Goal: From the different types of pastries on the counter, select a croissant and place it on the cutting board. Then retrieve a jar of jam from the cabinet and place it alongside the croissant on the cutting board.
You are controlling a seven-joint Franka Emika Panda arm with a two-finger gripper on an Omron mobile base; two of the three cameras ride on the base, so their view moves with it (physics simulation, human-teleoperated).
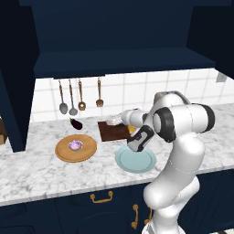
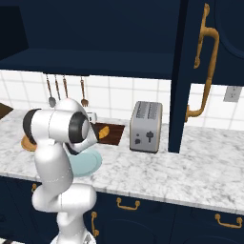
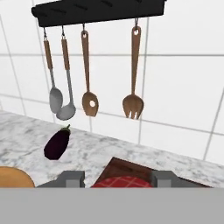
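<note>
Your gripper (image 3: 117, 178) sits low over the back of the cutting board (image 1: 111, 132), jaws clamped on the jar of jam (image 3: 122, 182); in the hand view its red checked top shows between the two fingertips (image 3: 70, 178). The croissant (image 2: 104, 132) lies on that board, just beside the hand. The cupcake-like pastry (image 1: 75, 145) rests on the round wooden board (image 1: 87, 153), the eggplant (image 3: 57, 144) on the counter (image 2: 190, 167). No readable label on anything, toaster (image 2: 146, 126) included.
</note>
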